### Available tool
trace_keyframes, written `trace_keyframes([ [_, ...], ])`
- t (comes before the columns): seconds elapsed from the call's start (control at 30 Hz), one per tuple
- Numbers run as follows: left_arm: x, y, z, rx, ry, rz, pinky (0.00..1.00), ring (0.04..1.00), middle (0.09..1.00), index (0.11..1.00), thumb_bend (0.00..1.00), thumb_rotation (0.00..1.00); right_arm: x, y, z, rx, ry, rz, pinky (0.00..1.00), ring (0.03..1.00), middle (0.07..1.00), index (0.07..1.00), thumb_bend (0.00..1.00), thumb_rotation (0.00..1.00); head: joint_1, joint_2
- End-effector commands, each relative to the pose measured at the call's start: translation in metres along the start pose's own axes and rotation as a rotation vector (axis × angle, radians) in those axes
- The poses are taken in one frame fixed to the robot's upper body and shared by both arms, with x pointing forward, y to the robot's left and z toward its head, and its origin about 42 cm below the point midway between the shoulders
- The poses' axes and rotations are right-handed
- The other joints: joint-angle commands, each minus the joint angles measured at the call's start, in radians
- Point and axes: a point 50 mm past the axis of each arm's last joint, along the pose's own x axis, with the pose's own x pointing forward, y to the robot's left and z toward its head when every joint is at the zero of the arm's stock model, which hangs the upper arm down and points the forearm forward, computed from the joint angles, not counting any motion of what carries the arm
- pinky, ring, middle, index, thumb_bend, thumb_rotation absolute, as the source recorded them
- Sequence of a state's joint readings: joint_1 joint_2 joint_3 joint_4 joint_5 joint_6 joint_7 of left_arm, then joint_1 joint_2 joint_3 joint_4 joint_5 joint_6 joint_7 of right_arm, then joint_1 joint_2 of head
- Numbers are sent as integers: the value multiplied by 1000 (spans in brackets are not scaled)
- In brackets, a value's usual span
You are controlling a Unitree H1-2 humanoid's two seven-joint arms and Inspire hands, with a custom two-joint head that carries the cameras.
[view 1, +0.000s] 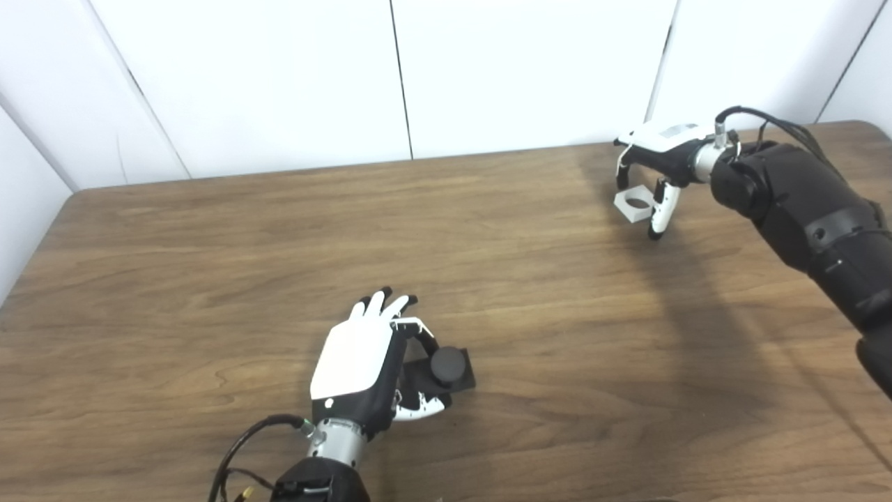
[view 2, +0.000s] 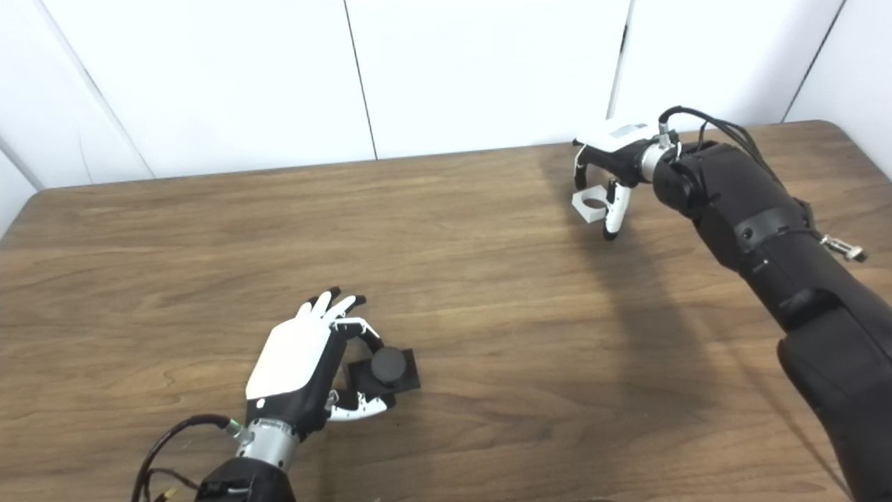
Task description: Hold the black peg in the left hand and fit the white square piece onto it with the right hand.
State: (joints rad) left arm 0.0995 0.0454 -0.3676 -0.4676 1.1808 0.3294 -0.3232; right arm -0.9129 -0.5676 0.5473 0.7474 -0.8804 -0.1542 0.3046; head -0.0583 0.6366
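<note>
The black round peg on its square black base (view 1: 446, 368) is seen near the front of the brown wood-grain worktop (view 1: 209, 279), resting on the surface just right of the left robot hand (view 1: 362, 362). That robot hand is curled around the near-left side of the base, with a forefinger arched over its far edge and the thumb (view 1: 421, 408) laid along its near edge; the remaining fingers are stretched forward and held close together. Whether the base is actually pinched or only touched cannot be told.

The white square piece with a round hole (view 1: 634, 203) is found at the far right of the worktop, well apart from the peg. It is enclosed by the right robot hand (view 1: 658, 171), which is arched above it with fingers pointing down. The piece is pinched between a finger at its far-left edge and the thumb (view 1: 662, 209) at its near-right edge; whether it is lifted clear of the worktop cannot be told.

No readable writing or brand mark is made out on either robot hand or on the pieces.
</note>
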Motion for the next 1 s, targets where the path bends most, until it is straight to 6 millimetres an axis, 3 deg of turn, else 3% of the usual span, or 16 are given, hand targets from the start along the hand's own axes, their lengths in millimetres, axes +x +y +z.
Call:
trace_keyframes([
  [0.0,-5,1,0,3,16,22,1000,1000,922,493,508,58,1,-30,-6,-40,-5,-71,1000,1000,966,640,824,166,-1,1],
  [0.03,-5,1,0,2,16,22,1000,1000,922,493,508,58,1,-29,-6,-42,-9,-73,1000,1000,961,621,814,166,-1,0],
  [0.07,-5,1,0,2,16,22,1000,1000,923,493,508,58,0,-29,-7,-43,-12,-75,1000,1000,956,558,673,156,-1,0],
  [0.1,-5,1,0,2,17,22,1000,1000,923,493,508,58,0,-29,-7,-43,-16,-78,1000,1000,953,526,601,150,-3,-1],
  [0.2,-4,1,0,-3,18,24,1000,1000,921,492,509,56,-1,-28,-9,-49,-25,-81,1000,997,931,491,529,142,-4,-3],
  [0.97,-1,3,-1,-8,11,29,1000,1000,922,493,508,57,-6,-29,-14,-46,-39,-105,1000,997,903,488,525,141,-8,-13],
])
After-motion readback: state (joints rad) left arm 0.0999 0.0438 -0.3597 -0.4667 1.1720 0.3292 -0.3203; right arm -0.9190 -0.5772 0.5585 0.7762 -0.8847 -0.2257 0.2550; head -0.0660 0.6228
